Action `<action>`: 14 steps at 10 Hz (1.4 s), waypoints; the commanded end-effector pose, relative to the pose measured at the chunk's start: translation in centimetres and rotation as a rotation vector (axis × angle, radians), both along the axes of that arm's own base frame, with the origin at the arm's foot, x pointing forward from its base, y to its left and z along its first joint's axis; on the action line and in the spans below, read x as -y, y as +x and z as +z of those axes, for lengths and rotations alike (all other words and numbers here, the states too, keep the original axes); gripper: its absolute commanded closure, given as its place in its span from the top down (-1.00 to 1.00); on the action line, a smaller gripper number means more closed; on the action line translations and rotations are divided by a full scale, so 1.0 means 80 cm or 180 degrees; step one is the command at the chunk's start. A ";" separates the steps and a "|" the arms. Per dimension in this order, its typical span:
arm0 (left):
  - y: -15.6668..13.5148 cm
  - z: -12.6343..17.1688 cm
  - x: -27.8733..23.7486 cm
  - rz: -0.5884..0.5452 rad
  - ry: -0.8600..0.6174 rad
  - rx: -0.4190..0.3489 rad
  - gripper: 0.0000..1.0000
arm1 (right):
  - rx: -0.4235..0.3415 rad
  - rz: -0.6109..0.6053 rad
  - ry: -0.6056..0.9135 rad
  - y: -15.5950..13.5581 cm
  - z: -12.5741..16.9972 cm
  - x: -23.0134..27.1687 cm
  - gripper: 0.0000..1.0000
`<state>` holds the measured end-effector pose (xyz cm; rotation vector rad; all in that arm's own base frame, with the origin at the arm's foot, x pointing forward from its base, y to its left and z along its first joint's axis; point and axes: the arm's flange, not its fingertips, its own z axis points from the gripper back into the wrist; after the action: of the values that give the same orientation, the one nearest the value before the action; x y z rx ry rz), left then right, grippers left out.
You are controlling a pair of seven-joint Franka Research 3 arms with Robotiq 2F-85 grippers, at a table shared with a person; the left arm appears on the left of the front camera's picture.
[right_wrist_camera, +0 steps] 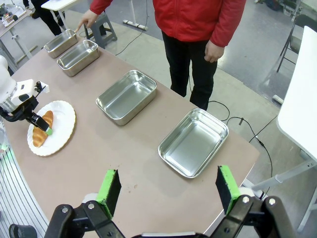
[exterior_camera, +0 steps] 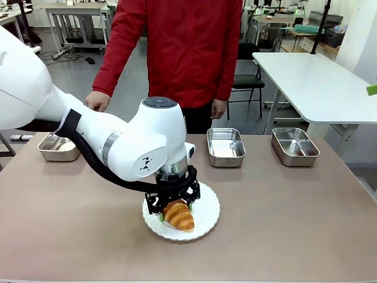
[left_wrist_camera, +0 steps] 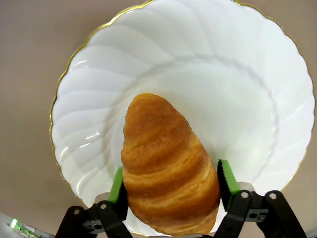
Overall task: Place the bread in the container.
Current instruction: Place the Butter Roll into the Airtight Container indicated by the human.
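Brown and matte, the surface [exterior_camera: 306, 218] runs across the lower half of the front view, with a grey floor, white worktables and a black chair behind it in the upper part of the frame. A person in a red top [exterior_camera: 182, 47] stands at the far edge, one hand [exterior_camera: 97, 101] at upper left near a steel pan [exterior_camera: 58, 148] that the white left arm [exterior_camera: 123, 144] partly hides. Two more pans sit along the far edge, one at centre [exterior_camera: 225, 147] and one at right [exterior_camera: 294, 145]; the right wrist view shows four pans in a row, so which one is the container cannot be told. Low in the centre of the front view, a round white plate [exterior_camera: 206, 221] with a scalloped, gold-lined rim carries the bread [exterior_camera: 179, 215]. The left end effector [exterior_camera: 174, 207] stands over it, and in the left wrist view its green pads [left_wrist_camera: 226, 177] sit against both flanks of the bread, closed in on it, while the bread lies on the plate; its near tip is cut off at the bottom edge. The right end effector [right_wrist_camera: 167, 191] hangs above the surface at the bottom of its own view with its pads wide apart and nothing between them. No legible writing can be made out.
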<state>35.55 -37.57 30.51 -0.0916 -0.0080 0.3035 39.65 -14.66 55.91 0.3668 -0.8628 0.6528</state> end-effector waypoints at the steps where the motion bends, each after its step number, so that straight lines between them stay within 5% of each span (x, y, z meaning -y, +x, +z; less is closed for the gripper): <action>1: 0.002 0.000 0.008 0.0088 0.0091 0.0070 0.21 | 0.0046 0.0028 0.0031 0.000 0.001 0.000 1.00; 2: 0.002 0.001 0.008 0.0106 0.0103 0.0075 0.51 | 0.0046 0.0028 0.0031 0.000 0.001 0.000 1.00; 3: 0.002 0.002 0.007 0.0109 0.0101 0.0086 -0.19 | 0.0046 0.0028 0.0031 0.000 0.001 0.000 1.00; 4: 0.004 0.003 0.005 0.0112 0.0068 0.0158 0.12 | 0.0046 0.0028 0.0031 0.000 0.001 0.000 1.00; 8: 0.003 0.005 -0.001 0.0036 -0.0005 0.0020 0.16 | 0.0046 0.0028 0.0031 0.000 0.001 0.000 1.00; 11: -0.002 0.094 -0.034 -0.0329 0.0007 0.0535 0.12 | 0.0046 0.0028 0.0031 0.000 0.001 0.000 1.00; 14: 0.023 0.166 -0.119 -0.1067 0.0201 0.0446 0.12 | 0.0046 0.0028 0.0031 0.000 0.001 0.000 1.00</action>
<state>36.98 -31.60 42.91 -0.0935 -0.1638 0.0548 39.64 -14.66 55.90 0.3668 -0.8625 0.6528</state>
